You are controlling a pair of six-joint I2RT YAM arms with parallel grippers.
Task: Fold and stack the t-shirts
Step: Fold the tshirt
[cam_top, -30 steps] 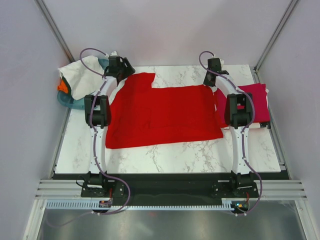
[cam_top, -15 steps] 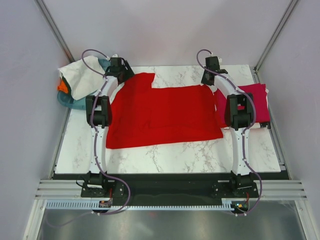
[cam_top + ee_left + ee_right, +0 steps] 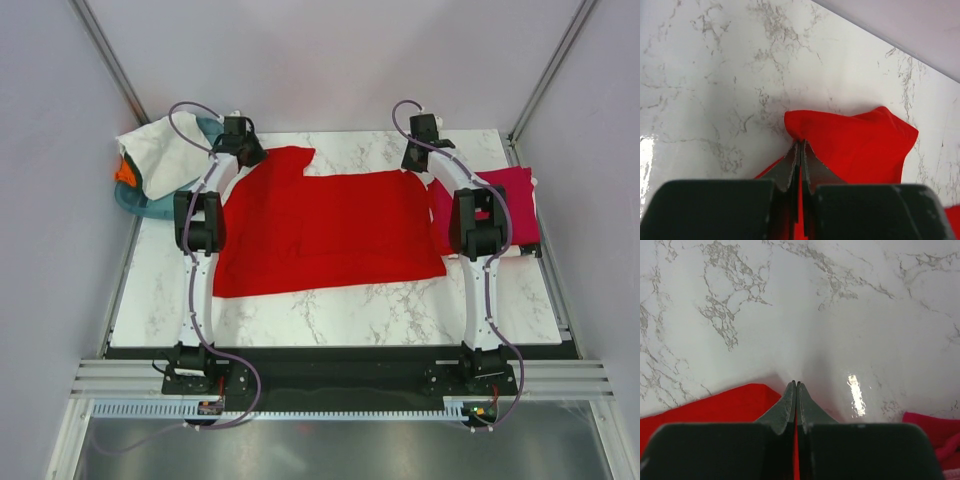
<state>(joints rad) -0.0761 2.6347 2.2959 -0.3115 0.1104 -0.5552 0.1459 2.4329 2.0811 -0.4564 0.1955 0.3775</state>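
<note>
At the far edge of the counter (image 3: 340,310), my left jaws are pinched tight on the sleeve corner of the bright red t-shirt (image 3: 855,145), and my right jaws are squeezed closed on its other far corner. The shirt's spread flat between my arms. The crimson-pink shirt (image 3: 515,198) lies at the right edge, and the white one (image 3: 160,150) is heaped over the teal basket (image 3: 133,203) on the left.

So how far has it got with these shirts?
Roughly a third in. The crimson shirt lies at the right edge of the table, apparently folded. In hand: the bright red shirt is spread flat, with the left gripper and right gripper each pinched shut on its far edge. Left: folding it, then the white shirt draped over the teal basket, then stacking.
</note>
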